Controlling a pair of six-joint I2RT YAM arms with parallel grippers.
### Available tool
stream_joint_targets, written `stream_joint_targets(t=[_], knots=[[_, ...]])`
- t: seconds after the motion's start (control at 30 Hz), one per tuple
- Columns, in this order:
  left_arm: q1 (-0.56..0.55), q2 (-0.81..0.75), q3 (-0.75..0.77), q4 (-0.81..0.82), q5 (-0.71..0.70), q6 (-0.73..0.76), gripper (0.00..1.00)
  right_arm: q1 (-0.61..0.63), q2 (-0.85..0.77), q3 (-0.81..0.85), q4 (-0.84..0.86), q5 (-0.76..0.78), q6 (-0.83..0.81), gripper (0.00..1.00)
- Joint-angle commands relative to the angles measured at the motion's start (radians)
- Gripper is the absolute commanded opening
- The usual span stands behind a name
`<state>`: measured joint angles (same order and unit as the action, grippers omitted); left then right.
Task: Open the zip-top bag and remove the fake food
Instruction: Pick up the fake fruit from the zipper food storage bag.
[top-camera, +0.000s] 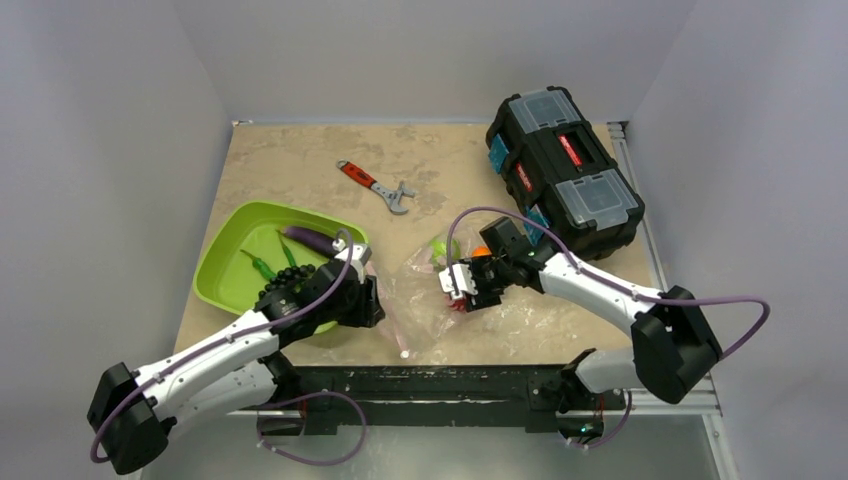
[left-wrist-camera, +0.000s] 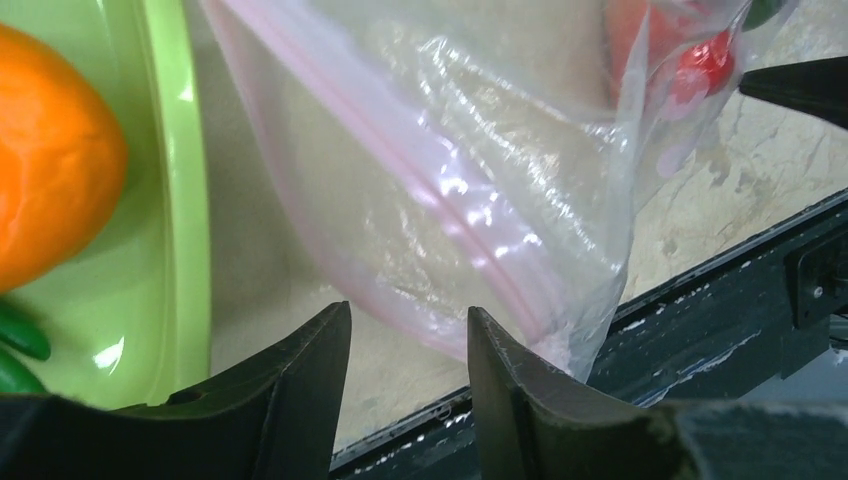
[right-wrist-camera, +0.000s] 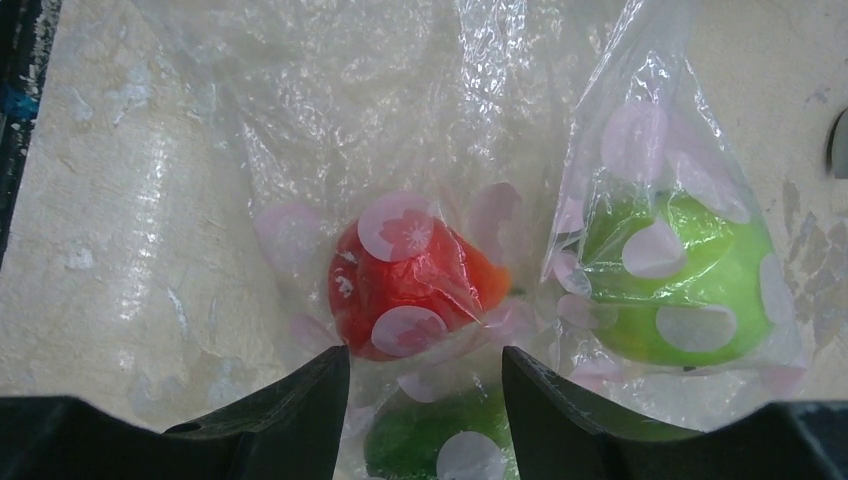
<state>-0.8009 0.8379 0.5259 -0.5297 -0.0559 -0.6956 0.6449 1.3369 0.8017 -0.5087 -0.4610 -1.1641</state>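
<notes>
Several toy foods already lie in the lime-green plastic tray (top-camera: 232, 280): a dark purple eggplant (top-camera: 310, 238) and, seen only from the left wrist, a round orange fruit (left-wrist-camera: 50, 160). The clear crinkly zip-top bag (top-camera: 425, 305) lies on the surface between the arms. The right wrist view shows a red piece (right-wrist-camera: 410, 280) and green ball (right-wrist-camera: 680, 285) inside. Left claw (left-wrist-camera: 408, 318) and right claw (right-wrist-camera: 425, 358) are both released. Emptying looks half done; next, pinch the pink strip (left-wrist-camera: 400, 170) and reach inside.
</notes>
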Motion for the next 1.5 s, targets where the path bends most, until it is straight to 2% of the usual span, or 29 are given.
stream_joint_targets(t=[0.0,0.13,0.3,0.6,0.77,0.87,1.03,1.17,1.2,1.27,1.37,1.47], knots=[[-0.003,0.054,0.009,0.176,0.028,0.038,0.44,0.003,0.026,-0.006,0.039,0.026,-0.037,0.55],[-0.003,0.093,-0.013,0.278,0.063,0.046,0.43,0.008,0.061,-0.006,0.052,0.019,-0.039,0.52],[-0.003,0.156,-0.029,0.374,0.125,0.048,0.42,0.036,0.116,0.004,0.054,0.014,-0.033,0.41],[-0.003,0.224,-0.069,0.499,0.175,0.034,0.41,0.092,0.161,0.037,0.102,-0.001,0.068,0.01],[-0.003,0.254,-0.119,0.599,0.201,-0.004,0.42,0.097,0.17,0.054,0.101,-0.065,0.124,0.01],[-0.005,0.278,-0.138,0.649,0.223,-0.026,0.43,0.106,0.176,0.059,0.102,-0.075,0.143,0.19],[-0.004,0.313,-0.133,0.692,0.237,-0.04,0.46,0.131,0.177,0.057,0.113,-0.083,0.156,0.38],[-0.005,0.324,-0.129,0.719,0.237,-0.056,0.48,0.168,0.192,0.06,0.116,-0.062,0.159,0.42],[-0.005,0.324,-0.13,0.722,0.233,-0.06,0.49,0.174,0.195,0.061,0.117,-0.057,0.158,0.41],[-0.005,0.319,-0.131,0.727,0.228,-0.054,0.5,0.181,0.196,0.065,0.115,-0.046,0.156,0.32],[-0.005,0.308,-0.116,0.703,0.249,0.01,0.52,0.182,0.192,0.075,0.109,-0.044,0.153,0.02],[-0.005,0.303,-0.081,0.664,0.29,0.111,0.53,0.182,0.185,0.069,0.111,-0.047,0.143,0.0]])
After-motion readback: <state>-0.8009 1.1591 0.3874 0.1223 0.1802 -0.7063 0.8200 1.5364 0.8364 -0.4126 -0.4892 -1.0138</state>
